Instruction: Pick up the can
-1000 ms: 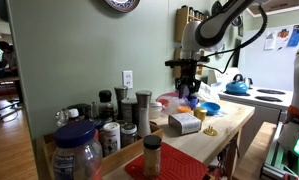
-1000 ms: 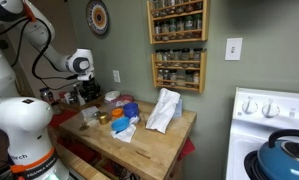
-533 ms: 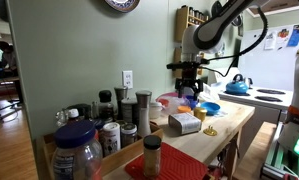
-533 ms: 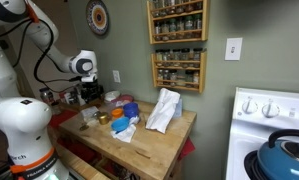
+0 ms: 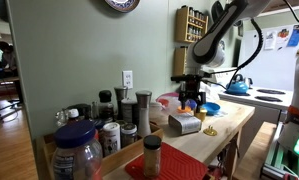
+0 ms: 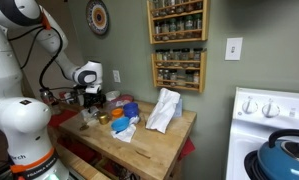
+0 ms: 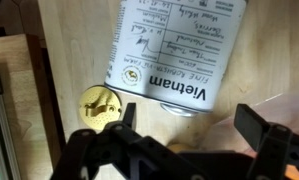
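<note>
The gripper (image 7: 189,114) stands wide open and holds nothing. In the wrist view its two dark fingers (image 7: 125,112) are spread far apart, and a white box (image 7: 179,50) with printed lettering shows between and beyond them, lying on the wooden table (image 7: 69,50). Just outside the gap, beside the finger at the picture's left, sits a small yellow disc (image 7: 97,103), seen from above. In an exterior view the gripper (image 5: 189,103) points straight down and hangs just above the box (image 5: 184,123), apart from it. In an exterior view from another side the gripper (image 6: 92,100) hovers over the far end of the table (image 6: 154,145). The can (image 5: 143,104) stands well apart from the gripper, lower and toward the wall. It appears as a stout grey upright cylinder among the dark-lidded spice jars (image 5: 128,108), too small to make out further. On the gripper's far side lies a blue bowl (image 5: 211,108).
</note>
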Tool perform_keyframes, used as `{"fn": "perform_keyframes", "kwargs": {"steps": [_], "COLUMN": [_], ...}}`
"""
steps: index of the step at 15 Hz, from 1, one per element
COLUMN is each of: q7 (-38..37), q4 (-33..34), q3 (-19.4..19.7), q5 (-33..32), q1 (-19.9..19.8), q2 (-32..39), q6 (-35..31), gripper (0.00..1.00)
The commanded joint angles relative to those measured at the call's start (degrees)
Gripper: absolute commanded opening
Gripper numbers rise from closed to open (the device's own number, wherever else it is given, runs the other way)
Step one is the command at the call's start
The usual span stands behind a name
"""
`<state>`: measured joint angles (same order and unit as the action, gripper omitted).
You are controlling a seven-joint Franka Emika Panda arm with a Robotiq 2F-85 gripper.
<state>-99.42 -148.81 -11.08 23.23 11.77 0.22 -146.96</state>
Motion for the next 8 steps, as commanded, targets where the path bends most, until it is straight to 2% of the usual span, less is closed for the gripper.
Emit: {"fn": "perform_keyframes", "kwargs": {"steps": [1,4,8], "q7": [8.1,14.8,21.7], "q4": [-2.4,-2.8,-2.5], "q3": [-0.4,-0.9,-1.4], "q5": [6.9,12.0,17.4], "q1": [-0.1,-0.2,-0.2], "q2": [2.1,3.8,5.3], "q6": [-7.9,-12.1,-13.9], "gripper": [1.00,1.00,1.00]}}
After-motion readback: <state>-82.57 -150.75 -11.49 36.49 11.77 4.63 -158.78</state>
